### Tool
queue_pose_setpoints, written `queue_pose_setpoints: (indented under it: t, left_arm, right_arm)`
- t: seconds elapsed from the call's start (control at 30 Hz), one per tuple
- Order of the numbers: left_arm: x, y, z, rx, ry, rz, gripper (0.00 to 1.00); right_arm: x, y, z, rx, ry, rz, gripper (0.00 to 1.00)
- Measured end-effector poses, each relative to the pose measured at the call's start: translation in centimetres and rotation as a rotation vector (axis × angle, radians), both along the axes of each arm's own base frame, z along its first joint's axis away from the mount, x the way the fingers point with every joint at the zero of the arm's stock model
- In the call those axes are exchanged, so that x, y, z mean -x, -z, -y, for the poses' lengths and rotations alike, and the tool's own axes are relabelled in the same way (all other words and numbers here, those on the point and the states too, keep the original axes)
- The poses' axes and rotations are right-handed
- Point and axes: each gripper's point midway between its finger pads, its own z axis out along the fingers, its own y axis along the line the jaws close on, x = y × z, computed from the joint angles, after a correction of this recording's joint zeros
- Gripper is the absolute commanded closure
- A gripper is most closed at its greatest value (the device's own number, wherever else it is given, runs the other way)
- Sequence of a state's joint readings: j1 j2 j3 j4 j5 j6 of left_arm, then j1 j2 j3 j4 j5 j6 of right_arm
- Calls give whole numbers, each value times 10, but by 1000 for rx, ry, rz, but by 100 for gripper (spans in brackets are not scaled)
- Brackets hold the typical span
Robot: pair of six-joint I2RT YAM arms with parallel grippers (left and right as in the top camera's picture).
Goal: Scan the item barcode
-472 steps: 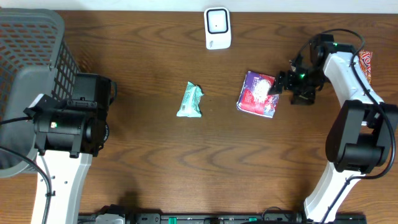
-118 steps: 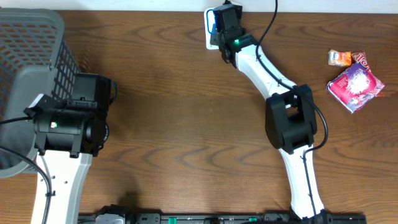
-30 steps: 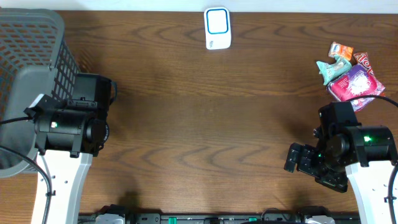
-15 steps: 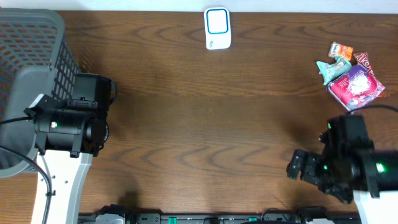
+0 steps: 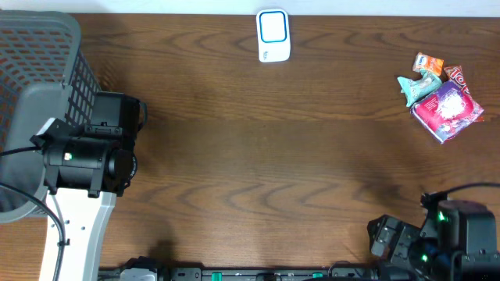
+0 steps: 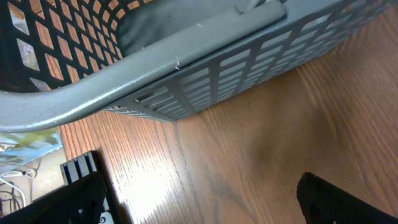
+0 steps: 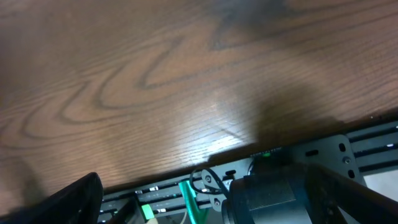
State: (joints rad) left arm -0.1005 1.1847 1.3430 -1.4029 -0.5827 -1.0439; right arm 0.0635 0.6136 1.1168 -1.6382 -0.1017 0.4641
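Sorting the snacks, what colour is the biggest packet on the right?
The packet is purple and pink, clearest overhead.

The right gripper [image 5: 388,238] is seen at the near edge of the table [image 5: 250,156]. Well beyond it, to its right, a purple pack [image 5: 447,111], teal packet [image 5: 412,84], orange packet [image 5: 428,64] and red packet [image 5: 459,76] are clustered. A white scanner [image 5: 273,35] is set far off to its left, and a grey basket [image 5: 39,47] farther left.

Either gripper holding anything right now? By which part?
Nothing held. Both the left gripper and right gripper are open, empty; snack packets lie on the table, untouched.
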Motion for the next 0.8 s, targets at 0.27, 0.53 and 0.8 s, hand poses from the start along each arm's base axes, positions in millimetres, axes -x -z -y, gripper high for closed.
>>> queue_pose_setpoints:
  t: [0.27, 0.53, 0.8]
  left_arm:
    - [0, 0, 0, 0, 0, 0, 2]
    - [0, 0, 0, 0, 0, 0, 3]
    - [0, 0, 0, 0, 0, 0, 2]
  right_arm:
    - [-23, -36, 1, -7, 5, 331, 1]
    - [-55, -85, 0, 76, -85, 828, 1]
    - [-89, -61, -15, 179, -256, 1031, 1]
